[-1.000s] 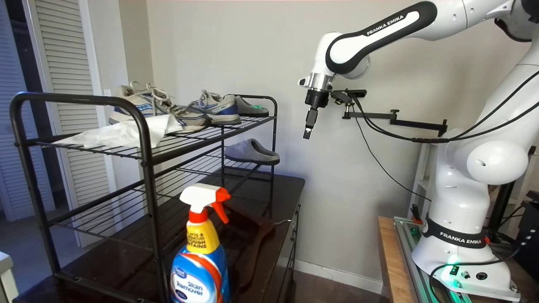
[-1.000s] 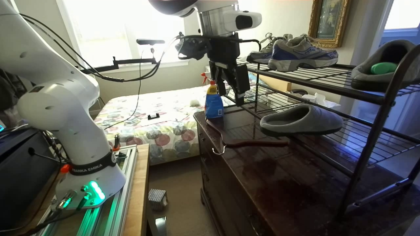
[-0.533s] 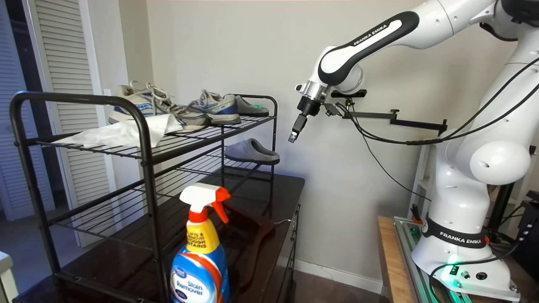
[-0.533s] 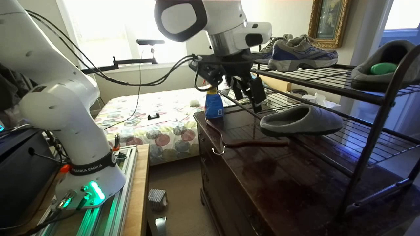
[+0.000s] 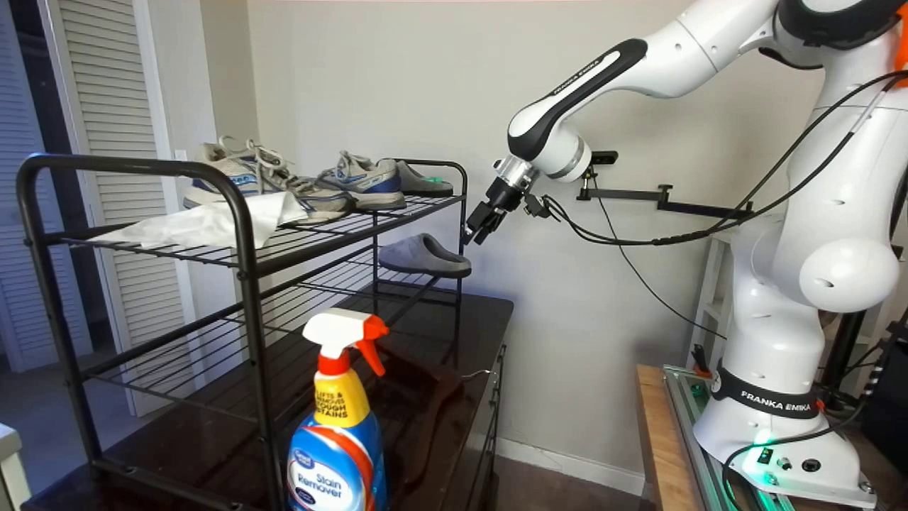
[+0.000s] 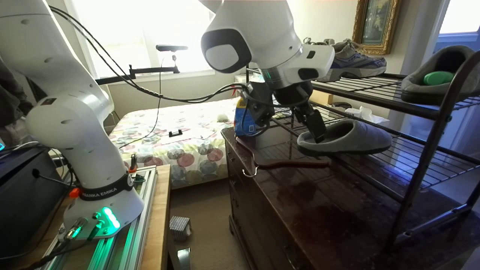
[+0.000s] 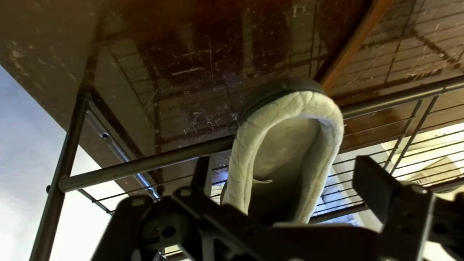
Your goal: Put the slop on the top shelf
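Note:
The slop is a grey slip-on slipper on the wire tier below the top shelf. Its heel overhangs the front rail in an exterior view. The top shelf also shows in an exterior view. My gripper is tilted toward the rack, at the slop's heel end. In an exterior view the gripper overlaps the slop's heel opening. In the wrist view the gripper is open, its fingers spread either side of the slop, holding nothing. The slop's toe is hidden behind the gripper there.
The top shelf bears grey-and-white sneakers, a white sheet and another grey slipper holding a green object. A spray bottle and a brown hanger are on the dark dresser.
My gripper has moved toward the rack and a little lower, tilting forward, and now reaches the slop's heel. The slop and the rack have not moved.

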Tool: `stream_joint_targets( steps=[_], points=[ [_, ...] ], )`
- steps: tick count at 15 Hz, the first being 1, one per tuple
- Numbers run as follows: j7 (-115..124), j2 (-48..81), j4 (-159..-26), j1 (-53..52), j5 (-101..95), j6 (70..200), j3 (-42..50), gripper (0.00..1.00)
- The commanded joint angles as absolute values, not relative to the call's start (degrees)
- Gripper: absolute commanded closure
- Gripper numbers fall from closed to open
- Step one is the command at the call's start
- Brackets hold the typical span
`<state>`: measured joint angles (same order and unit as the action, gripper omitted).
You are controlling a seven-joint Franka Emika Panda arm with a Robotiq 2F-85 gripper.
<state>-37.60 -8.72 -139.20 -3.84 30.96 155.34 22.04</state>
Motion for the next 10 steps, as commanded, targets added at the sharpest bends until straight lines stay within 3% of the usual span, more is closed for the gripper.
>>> stream_joint_targets(
  steps=[1,2,10],
  points=[
    [-37.38,-3.08,-135.44,-4.25,32.56,156.35,22.3,0.0],
    [-33.9,-2.38,-134.65,-3.23,28.63,152.19,22.03,0.0],
    [-44.95,-2.31,-135.5,-4.75,39.44,158.56,22.32,0.0]
  ],
)
